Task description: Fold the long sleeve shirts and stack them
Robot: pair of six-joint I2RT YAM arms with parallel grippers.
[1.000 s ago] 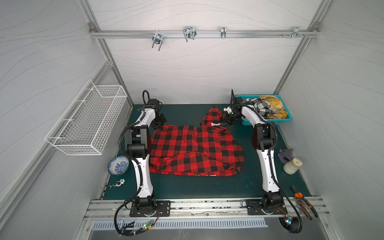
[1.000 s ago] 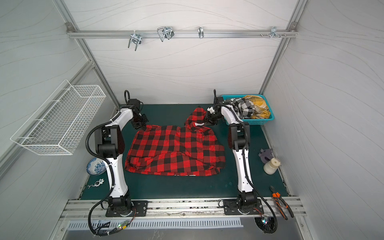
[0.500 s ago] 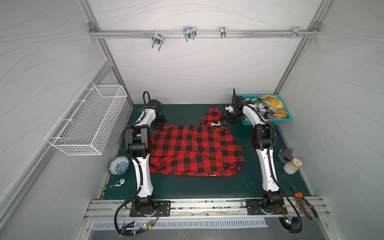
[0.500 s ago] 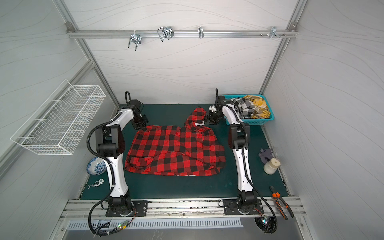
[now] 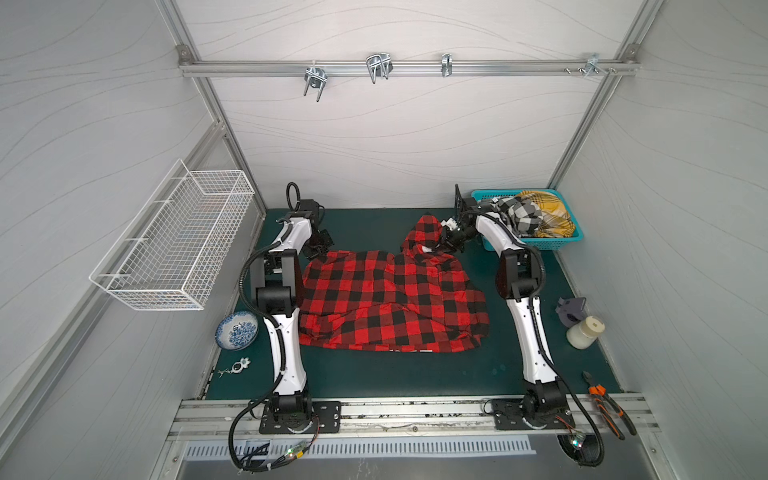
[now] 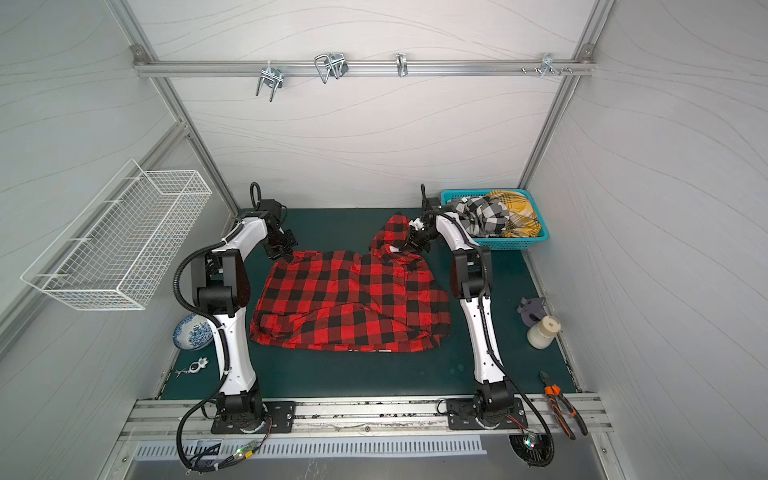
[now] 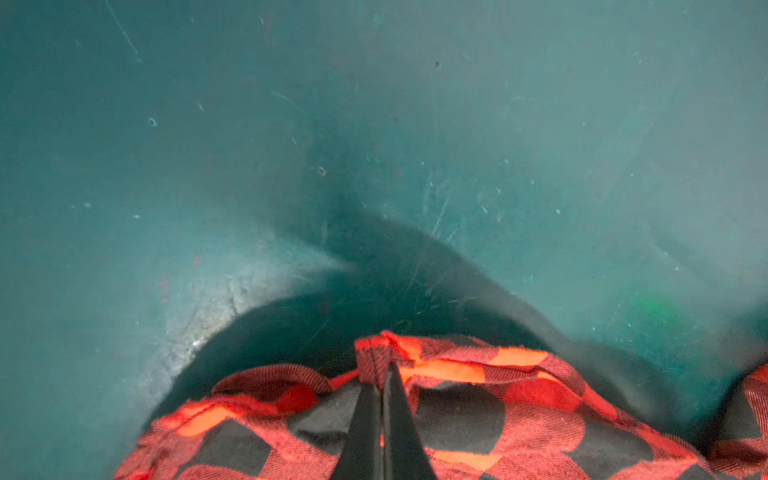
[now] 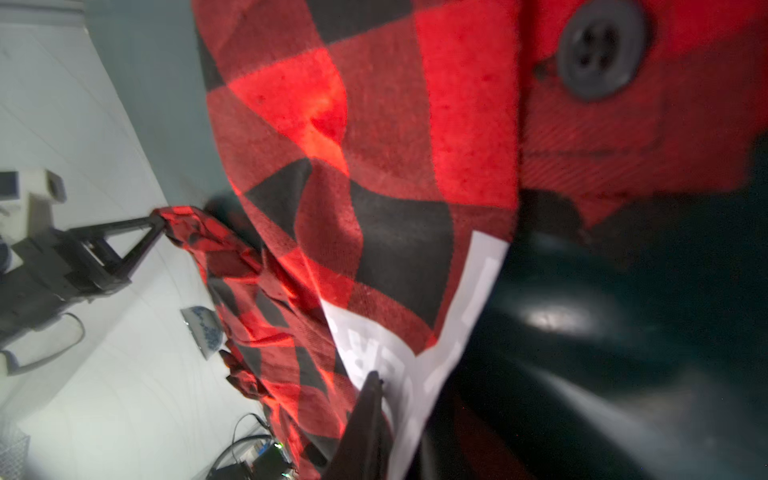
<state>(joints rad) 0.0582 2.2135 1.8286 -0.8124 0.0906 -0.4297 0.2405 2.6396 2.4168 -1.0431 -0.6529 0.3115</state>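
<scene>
Flannel this soft and light should droop, so we have the edge of the red shirt (image 5: 386, 299) clamped in our right gripper (image 5: 448, 247) near the basket (image 5: 536, 244) and its back left edge in our left gripper (image 5: 318, 255).

Table middle covered by spread red-and-black shirt (image 5: 390, 303). Bare table (image 5: 395, 374) strip along front: open lane. Bare patch at back between arms. Back right corner blocked by blue basket (image 5: 540, 245), heaped full. Left edge: bowl (image 5: 237, 330), keychain (image 5: 237, 368). Right edge: jar (image 5: 584, 332), grey piece (image 5: 571, 309), pliers (image 5: 606, 399). Wire basket (image 5: 174, 245) juts from left wall.
</scene>
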